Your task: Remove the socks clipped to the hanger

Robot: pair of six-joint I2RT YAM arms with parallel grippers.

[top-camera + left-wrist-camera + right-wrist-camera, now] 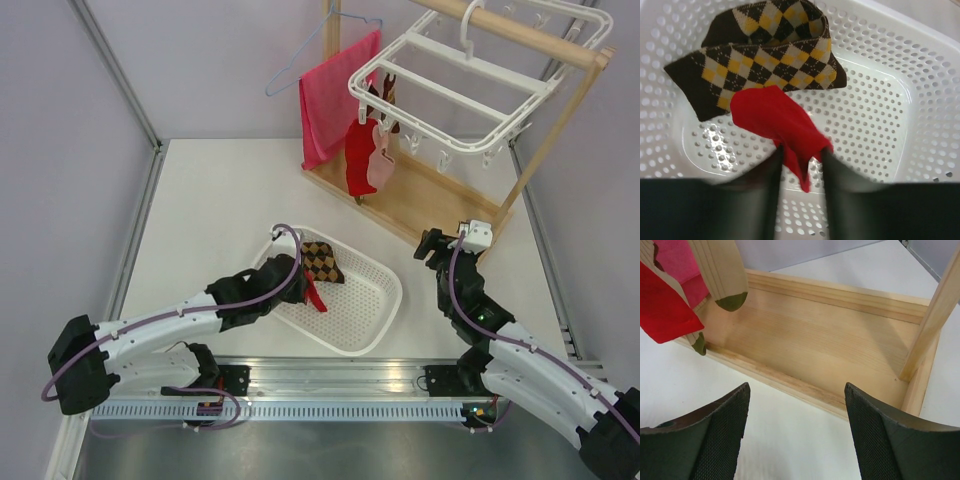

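- Several socks, including a hanging red sock (358, 160) and a pale pink sock (381, 165), are clipped to the white drying hanger (400, 114), which only the overhead view shows.
- The left wrist view details the perforated basket (920, 125): argyle socks (765, 55) with a loose red sock (775, 117) overlapping them.
- Left gripper (802, 155) is well above the basket floor, fingers narrowly apart astride the loose red sock; whether they pinch it cannot be told.
- Right gripper (797, 395) is spread wide and empty, facing the wooden stand (810, 340).
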